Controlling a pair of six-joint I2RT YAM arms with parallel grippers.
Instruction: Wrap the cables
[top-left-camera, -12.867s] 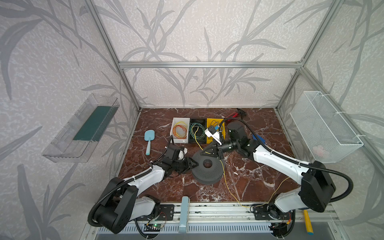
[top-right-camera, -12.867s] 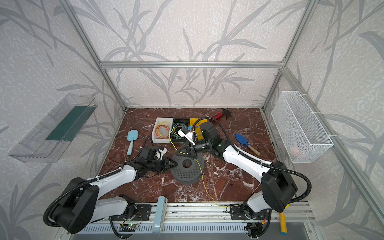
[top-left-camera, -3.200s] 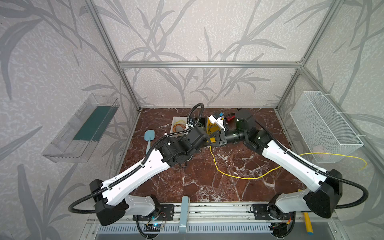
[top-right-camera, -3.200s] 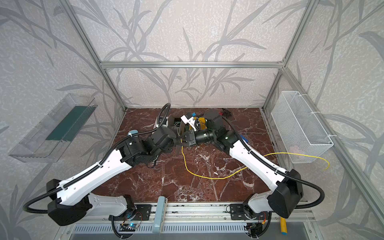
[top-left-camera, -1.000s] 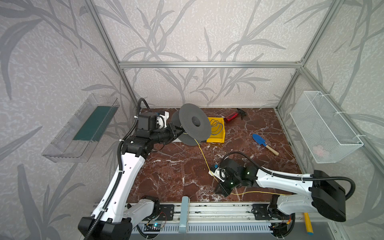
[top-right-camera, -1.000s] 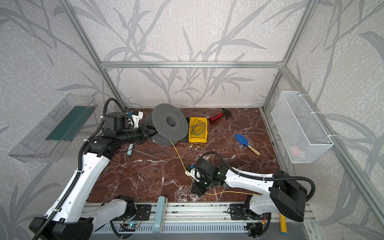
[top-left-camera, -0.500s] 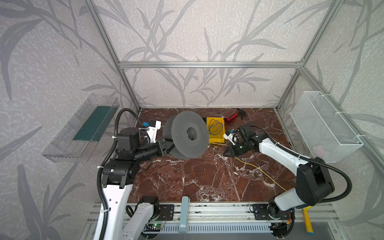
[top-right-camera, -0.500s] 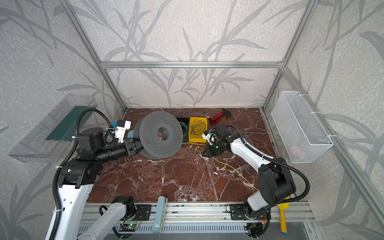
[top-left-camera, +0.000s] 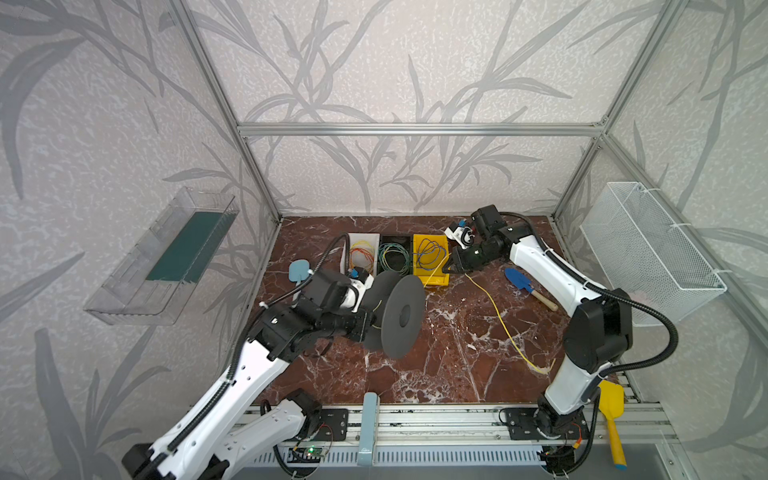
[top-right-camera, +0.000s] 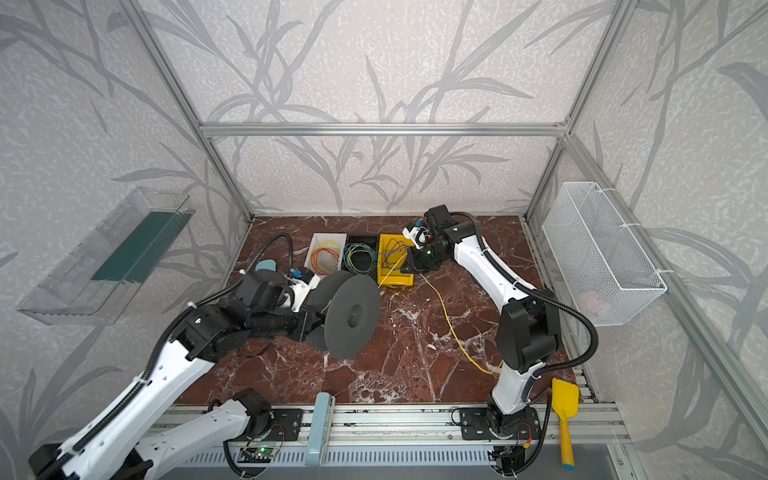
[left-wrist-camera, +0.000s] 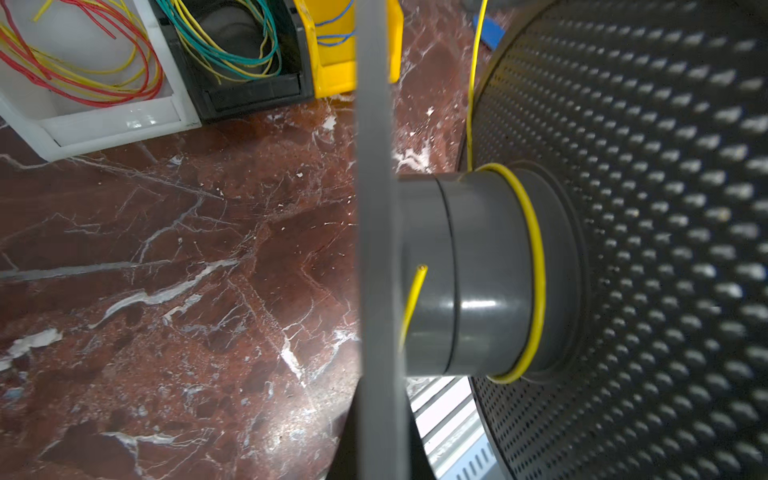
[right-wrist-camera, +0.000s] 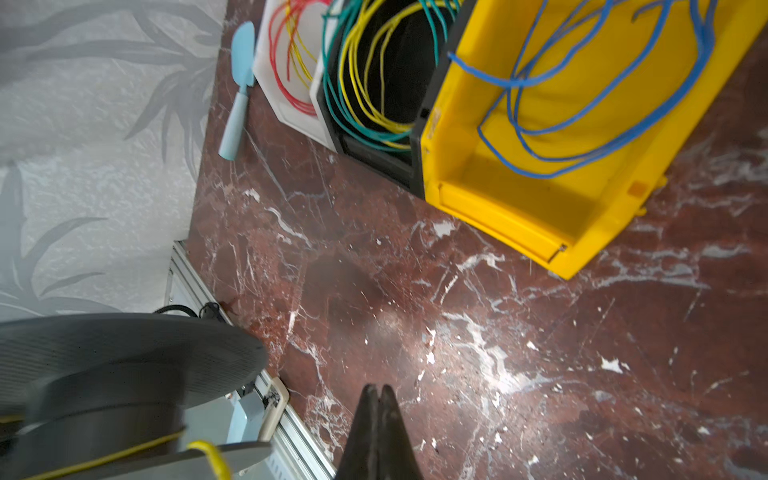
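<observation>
Yellow cable (left-wrist-camera: 538, 257), thin, light and springy, is best pinched near the spool (top-left-camera: 401, 316), where the right hand (top-left-camera: 453, 264) clamps it.

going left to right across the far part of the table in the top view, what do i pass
light blue spatula → white bin → black bin → yellow bin → blue trowel → wire basket on the side wall

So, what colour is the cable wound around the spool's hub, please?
The cable is bright yellow; left wrist view shows it best.
</observation>
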